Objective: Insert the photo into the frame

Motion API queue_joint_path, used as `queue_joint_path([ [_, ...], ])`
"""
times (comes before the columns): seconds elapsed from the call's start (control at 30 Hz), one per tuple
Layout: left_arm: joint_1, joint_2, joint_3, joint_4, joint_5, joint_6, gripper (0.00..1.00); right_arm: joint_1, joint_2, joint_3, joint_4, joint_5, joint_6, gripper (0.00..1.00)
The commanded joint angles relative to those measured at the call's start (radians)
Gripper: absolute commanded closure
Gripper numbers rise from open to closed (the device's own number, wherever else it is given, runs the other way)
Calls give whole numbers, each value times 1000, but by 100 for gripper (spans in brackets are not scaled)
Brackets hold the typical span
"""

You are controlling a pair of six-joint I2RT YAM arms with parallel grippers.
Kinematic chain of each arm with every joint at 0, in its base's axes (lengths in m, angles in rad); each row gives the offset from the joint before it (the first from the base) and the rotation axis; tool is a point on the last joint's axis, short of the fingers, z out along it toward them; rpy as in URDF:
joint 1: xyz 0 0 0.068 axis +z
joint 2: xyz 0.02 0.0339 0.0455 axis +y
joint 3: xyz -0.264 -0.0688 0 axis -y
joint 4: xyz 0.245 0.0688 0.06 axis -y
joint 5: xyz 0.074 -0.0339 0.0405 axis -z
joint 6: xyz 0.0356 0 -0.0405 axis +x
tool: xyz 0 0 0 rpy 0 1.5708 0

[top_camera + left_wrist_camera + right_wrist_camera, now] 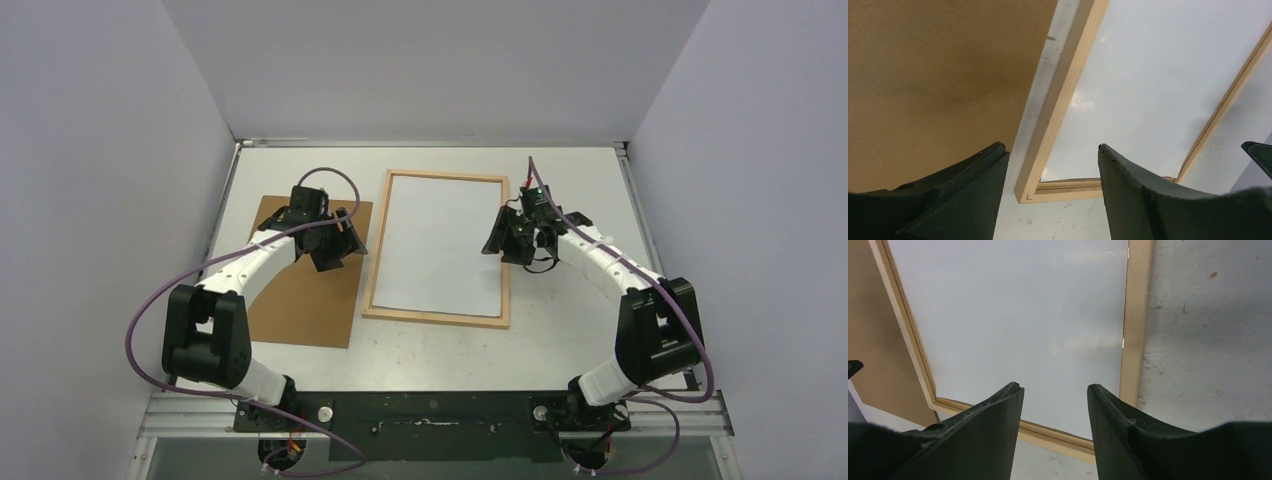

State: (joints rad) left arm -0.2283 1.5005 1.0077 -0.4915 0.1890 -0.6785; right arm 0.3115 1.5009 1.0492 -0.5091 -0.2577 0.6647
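Note:
The light-wood frame (pixel 438 313) lies flat mid-table. Inside its border lies the photo (pixel 440 243), plain white side up, so the printed side is hidden. My left gripper (pixel 335 245) hovers open by the frame's left rail, over the gap to the brown board. In the left wrist view the frame (pixel 1063 90) and photo (pixel 1148 85) lie beyond that gripper (pixel 1052 146), which holds nothing. My right gripper (pixel 510 240) hangs open over the frame's right rail. In the right wrist view this gripper (pixel 1054 386) is empty above the photo (pixel 1013 310) and frame (pixel 1135 315).
A flat brown backing board (pixel 305 275) lies left of the frame, partly under the left arm; it also shows in the wrist views (pixel 938 75) (pixel 868 340). Grey walls close in the table on three sides. Bare tabletop (pixel 590 180) lies right of the frame.

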Motion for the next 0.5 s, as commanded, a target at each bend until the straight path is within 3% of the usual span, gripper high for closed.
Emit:
queue_joint_path([
  [0.0,43,26,45,-53,-30,53,36,3,73,-9,3,-54,-31,50],
  [0.47,155,74,44,-30,1,74,38,-50,148,-32,-63,21,26,51],
])
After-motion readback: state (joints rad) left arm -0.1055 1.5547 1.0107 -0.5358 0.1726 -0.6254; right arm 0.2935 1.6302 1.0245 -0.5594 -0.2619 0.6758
